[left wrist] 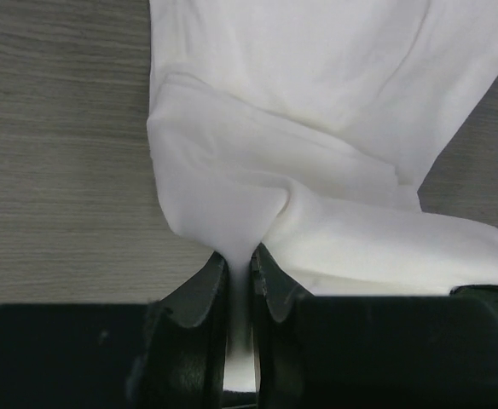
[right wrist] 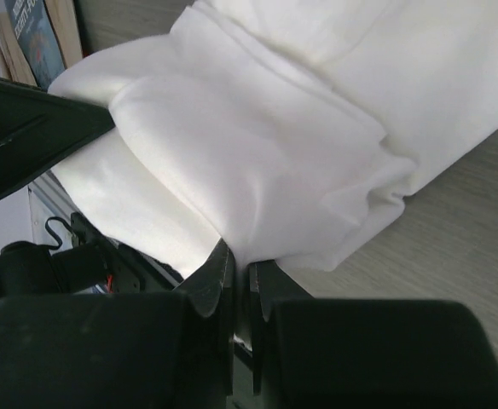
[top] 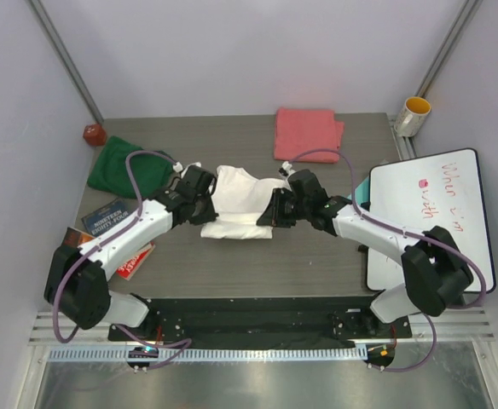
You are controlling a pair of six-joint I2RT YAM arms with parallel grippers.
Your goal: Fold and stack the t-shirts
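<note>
Near the middle of the worktop [top: 257, 264] the left tool [left wrist: 239, 271] and the right tool [right wrist: 241, 277], both almost closed, each pinch a fold of the white t-shirt [top: 239, 204], one at each side. To fold it well, I think they should move together at equal height, with the cloth taut. Farther, the green t-shirt [top: 125, 169] lies at the far left corner, the coral-pink t-shirt [top: 307, 134] at the far edge.

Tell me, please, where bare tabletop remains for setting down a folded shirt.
Bare: the near table strip between the white t-shirt and arm bases, and the back strip between green t-shirt and pink t-shirt. Crowded: books at left, whiteboard at right.
</note>
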